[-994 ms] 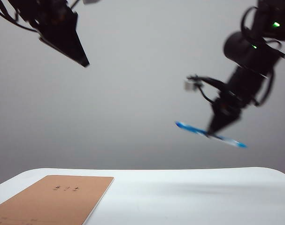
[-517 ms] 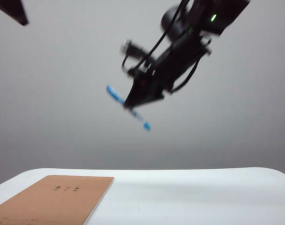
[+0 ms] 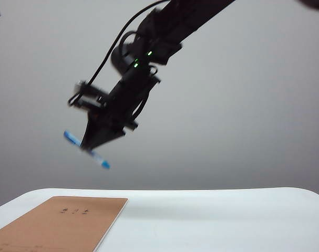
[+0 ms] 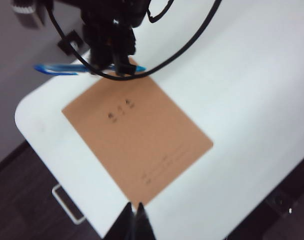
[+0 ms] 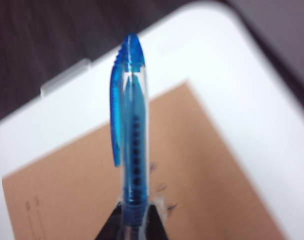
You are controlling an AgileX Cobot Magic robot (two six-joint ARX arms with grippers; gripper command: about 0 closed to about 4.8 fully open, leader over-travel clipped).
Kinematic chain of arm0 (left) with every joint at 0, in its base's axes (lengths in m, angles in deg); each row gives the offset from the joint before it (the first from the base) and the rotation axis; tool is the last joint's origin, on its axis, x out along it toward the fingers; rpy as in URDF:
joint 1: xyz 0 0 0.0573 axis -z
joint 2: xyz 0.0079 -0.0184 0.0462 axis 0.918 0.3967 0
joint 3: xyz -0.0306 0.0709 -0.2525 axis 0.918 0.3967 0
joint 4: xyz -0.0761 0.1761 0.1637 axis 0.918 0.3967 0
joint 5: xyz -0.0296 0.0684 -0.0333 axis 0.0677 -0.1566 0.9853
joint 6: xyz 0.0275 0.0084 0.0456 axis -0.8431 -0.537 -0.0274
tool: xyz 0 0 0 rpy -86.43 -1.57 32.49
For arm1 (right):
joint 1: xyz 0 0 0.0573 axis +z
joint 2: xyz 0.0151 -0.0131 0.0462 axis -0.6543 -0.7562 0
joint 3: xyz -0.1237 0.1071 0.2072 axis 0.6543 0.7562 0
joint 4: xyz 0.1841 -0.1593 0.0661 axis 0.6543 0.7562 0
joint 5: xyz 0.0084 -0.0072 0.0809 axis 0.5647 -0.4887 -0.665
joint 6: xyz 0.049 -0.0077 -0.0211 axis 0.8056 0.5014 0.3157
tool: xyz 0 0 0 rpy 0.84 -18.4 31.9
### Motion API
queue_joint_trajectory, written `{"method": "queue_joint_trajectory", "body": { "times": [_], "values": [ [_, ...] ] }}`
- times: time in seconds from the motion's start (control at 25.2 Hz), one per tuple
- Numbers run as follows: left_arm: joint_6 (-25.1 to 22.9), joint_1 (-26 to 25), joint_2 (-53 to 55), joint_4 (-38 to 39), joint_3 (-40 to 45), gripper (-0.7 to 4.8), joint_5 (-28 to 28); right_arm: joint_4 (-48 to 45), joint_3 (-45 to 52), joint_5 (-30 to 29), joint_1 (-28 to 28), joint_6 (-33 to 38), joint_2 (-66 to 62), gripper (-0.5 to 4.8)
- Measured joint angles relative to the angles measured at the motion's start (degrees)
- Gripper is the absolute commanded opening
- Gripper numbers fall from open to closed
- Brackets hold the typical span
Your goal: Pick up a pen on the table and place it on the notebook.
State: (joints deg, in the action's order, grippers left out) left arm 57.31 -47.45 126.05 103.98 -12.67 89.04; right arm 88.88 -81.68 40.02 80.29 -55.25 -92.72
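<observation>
Since the earlier frame the pen [image 3: 86, 149] has travelled with the right gripper [image 3: 89, 147] from the right side of the exterior view across to the left, and now hangs tilted in open air well above the far edge of the notebook [image 3: 59, 226]. Its barrel is clamped between the right gripper's closed jaws, both ends projecting. Nothing stands between pen and notebook, which lies flat near a rounded corner of the table [image 3: 227, 220]; the left gripper [image 4: 133, 225], fingers together and empty, hovers above the notebook's opposite end.

R end effector [image 5: 135, 220] clamped on pen [image 5: 130, 125], above notebook [image 5: 202, 165] on table [image 5: 252, 90].
</observation>
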Motion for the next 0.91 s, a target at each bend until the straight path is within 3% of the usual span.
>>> {"method": "queue_joint_trajectory", "body": {
  "times": [0.32,0.68,0.76,0.83,0.91],
  "values": [
    [-0.85,-0.07,-0.2,2.82,-0.04,-0.06,-1.38,6.6,-0.63,4.24,3.56,-0.37,-7.56,-0.03],
    [-0.81,0.11,-0.2,2.82,-0.04,-0.06,-1.4,5.92,-0.68,4.63,6.67,-0.39,-9.9,0.08],
    [-0.81,0.11,-0.2,2.84,-0.04,-0.06,-1.4,5.77,-0.7,6.1,6.43,-0.39,-9.9,0.86],
    [-0.81,0.11,-0.2,2.91,-0.04,-0.06,-1.4,5.38,-0.7,6.93,6.29,-0.48,-9.9,2.25],
    [-0.81,0.09,-0.17,3.17,-0.04,-0.06,-1.4,5.03,-0.7,6.95,6.27,-0.46,-9.9,2.56]
  ]
}}
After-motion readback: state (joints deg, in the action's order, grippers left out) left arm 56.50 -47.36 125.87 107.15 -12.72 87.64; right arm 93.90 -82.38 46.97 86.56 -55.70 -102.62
